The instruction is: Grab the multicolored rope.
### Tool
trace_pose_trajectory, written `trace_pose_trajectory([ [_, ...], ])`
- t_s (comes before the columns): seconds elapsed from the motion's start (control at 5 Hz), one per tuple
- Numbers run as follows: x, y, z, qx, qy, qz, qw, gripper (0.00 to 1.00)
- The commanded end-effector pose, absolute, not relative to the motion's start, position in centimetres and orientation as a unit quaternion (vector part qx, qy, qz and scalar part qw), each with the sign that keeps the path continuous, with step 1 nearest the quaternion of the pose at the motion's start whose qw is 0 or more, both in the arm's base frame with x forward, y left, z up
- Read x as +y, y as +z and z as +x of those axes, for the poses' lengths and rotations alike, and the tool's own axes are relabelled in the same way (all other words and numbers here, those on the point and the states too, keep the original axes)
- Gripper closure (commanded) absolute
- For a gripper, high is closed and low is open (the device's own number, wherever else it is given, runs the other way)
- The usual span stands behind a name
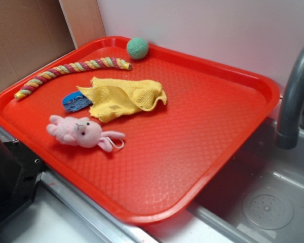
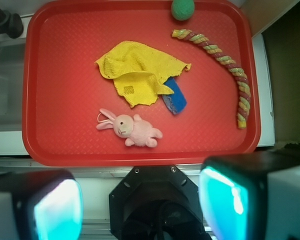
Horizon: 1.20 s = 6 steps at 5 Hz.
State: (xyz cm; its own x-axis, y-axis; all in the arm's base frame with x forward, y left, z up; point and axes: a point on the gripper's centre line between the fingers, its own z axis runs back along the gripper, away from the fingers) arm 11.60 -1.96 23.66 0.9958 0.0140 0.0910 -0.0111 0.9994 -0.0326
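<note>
1. The red tray (image 1: 202,147) fills most of the exterior view and bears every loose item; its right corner overhangs a grey sink (image 1: 273,202), beside a dark faucet (image 1: 294,101) cut off at the frame's right edge.
2. The gripper (image 2: 140,205) shows only in the wrist view, high above the near edge of the tray. Its two fingers (image 2: 230,200) stand wide apart with nothing between them, so the jaws are released, a fit stance for a reach not yet begun.
3. The multicolored rope (image 1: 71,71) lies in a gentle curve along the tray's far-left rim, free of the other items, with its right end near the green knitted ball (image 1: 137,47) in the far corner. Lying clear like this, it looks open to a grasp across its middle.
4. The yellow cloth (image 1: 124,96) sits crumpled mid-tray, just near of the rope.
5. The pink plush rabbit (image 1: 81,132) lies on its side, nearer than the cloth.
6. A blue object (image 1: 77,101) pokes out from under the cloth; it is partly covered, possibly a sponge.
</note>
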Motion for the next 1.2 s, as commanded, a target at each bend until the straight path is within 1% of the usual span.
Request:
trace_pose_trajectory([
  [0.0,-2.0,23.7,11.6,-0.046,0.006,-0.016,0.999,0.0],
  [0.2,2.9,20.3,11.2,-0.101,0.092,-0.019,0.99,0.0],
  [0.4,6.9,17.2,13.7,-0.089,0.003,-0.031,0.996,0.0],
  [1.0,6.9,17.2,13.7,-0.089,0.003,-0.031,0.996,0.0],
])
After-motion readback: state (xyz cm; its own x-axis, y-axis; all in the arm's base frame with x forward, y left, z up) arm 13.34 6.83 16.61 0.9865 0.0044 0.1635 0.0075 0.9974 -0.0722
